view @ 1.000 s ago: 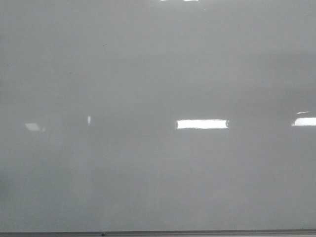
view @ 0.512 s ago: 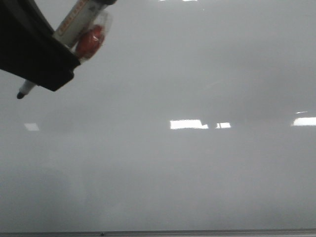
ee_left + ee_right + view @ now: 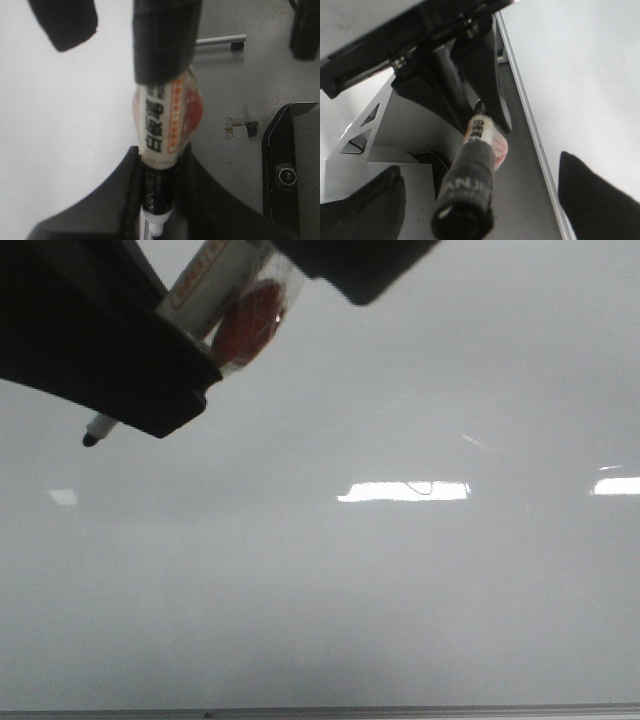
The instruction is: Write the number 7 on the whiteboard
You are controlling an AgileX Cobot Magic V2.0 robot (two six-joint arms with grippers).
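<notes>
The whiteboard (image 3: 400,590) fills the front view, glossy grey-white with bright reflections. I see no drawn number 7 on it. My left gripper (image 3: 110,350) reaches in from the upper left, shut on a marker (image 3: 215,285) with a white label and a red patch. The marker's dark tip (image 3: 90,440) pokes out below the gripper, close over the board. In the left wrist view the fingers (image 3: 120,200) clamp the marker (image 3: 162,125). My right gripper (image 3: 480,200) is open, one finger on each side of the marker's black back end (image 3: 467,200), not touching it.
The board's thin metal edge (image 3: 320,712) runs along the bottom of the front view and also shows in the right wrist view (image 3: 530,130). Beside the board are grey floor (image 3: 235,90) and a black base with a round socket (image 3: 285,175).
The board was bare a second ago. My left gripper came in from the upper left with the marker and moved further right. A second black shape has appeared at the top.
</notes>
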